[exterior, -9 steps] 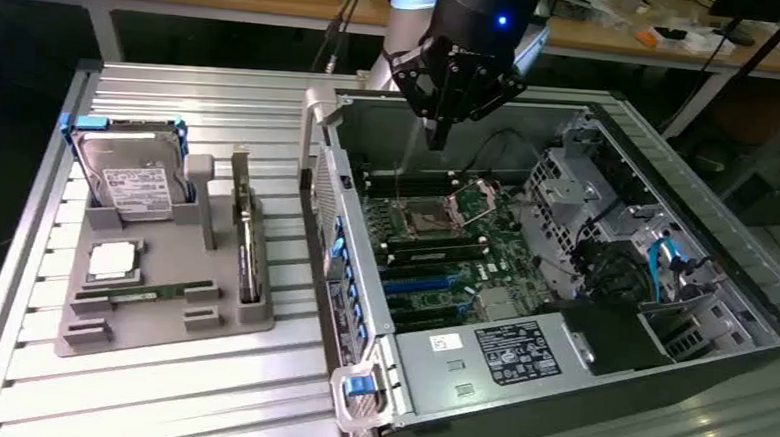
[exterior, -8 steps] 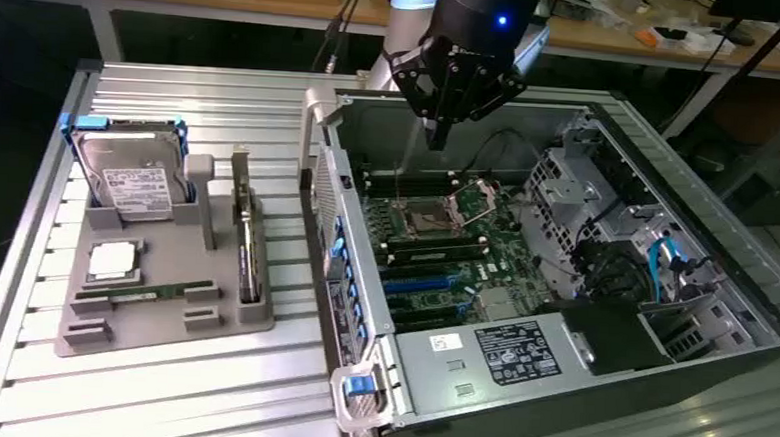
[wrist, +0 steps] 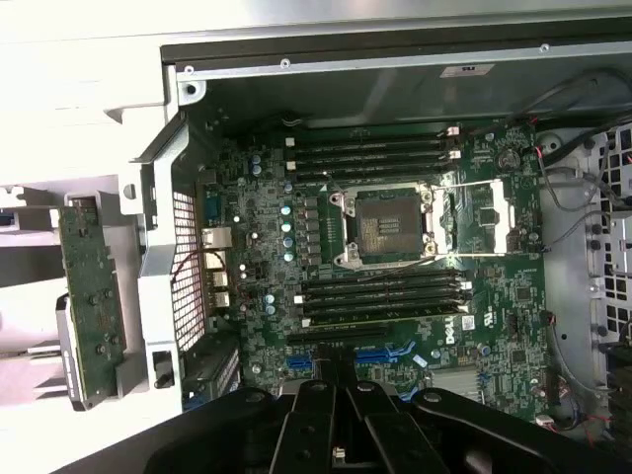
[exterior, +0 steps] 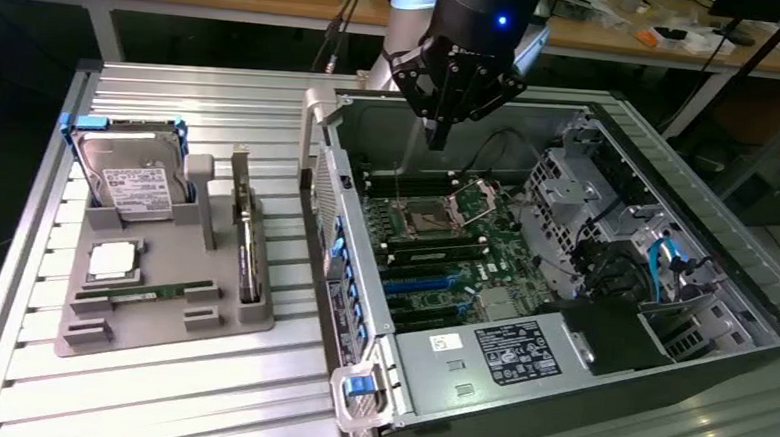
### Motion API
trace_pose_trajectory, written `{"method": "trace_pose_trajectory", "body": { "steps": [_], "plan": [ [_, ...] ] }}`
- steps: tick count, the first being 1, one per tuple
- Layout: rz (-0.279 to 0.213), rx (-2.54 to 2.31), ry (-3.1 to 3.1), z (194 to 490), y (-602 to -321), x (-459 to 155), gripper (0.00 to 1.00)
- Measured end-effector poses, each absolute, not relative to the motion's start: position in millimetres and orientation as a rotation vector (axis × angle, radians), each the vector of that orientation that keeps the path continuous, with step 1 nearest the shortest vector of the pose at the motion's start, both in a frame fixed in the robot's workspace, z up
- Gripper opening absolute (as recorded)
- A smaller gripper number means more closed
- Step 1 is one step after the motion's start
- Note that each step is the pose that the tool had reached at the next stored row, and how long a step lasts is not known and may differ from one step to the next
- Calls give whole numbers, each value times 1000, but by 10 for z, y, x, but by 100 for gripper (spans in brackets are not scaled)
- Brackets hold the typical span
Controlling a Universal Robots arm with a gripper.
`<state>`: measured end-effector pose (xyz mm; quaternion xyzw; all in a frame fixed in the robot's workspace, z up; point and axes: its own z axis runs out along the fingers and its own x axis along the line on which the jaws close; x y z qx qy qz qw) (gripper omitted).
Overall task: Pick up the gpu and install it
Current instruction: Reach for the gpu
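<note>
The gpu [exterior: 245, 239], a thin dark card with a metal end bracket, stands on edge in a slot at the right side of the grey holder tray [exterior: 231, 320], at the exterior view's left. In the wrist view the gpu [wrist: 91, 291] shows its board face beside the case wall. My gripper [exterior: 438, 133] hangs above the open computer case [exterior: 360, 277], over the far end of the motherboard [exterior: 488, 254]. It is well apart from the card. The black fingers [wrist: 316, 434] are shut together with nothing between them, pointing down at the motherboard [wrist: 257, 247].
The tray also holds a silver hard drive [exterior: 132, 180], a CPU chip [exterior: 111, 260] and a green RAM stick [exterior: 153, 292]. Inside the case are the open CPU socket [wrist: 385, 222], memory slots [wrist: 380, 294], blue expansion slots [exterior: 421, 275], a drive cage [exterior: 591, 204] and loose cables [exterior: 668, 263].
</note>
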<state>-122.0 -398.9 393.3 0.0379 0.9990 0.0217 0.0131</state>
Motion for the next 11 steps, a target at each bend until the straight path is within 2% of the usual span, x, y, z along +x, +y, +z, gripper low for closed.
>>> {"method": "trace_pose_trajectory", "body": {
  "steps": [11],
  "plan": [
    [68,118,3113,3927,-3989,-1335,11]
  ]
}}
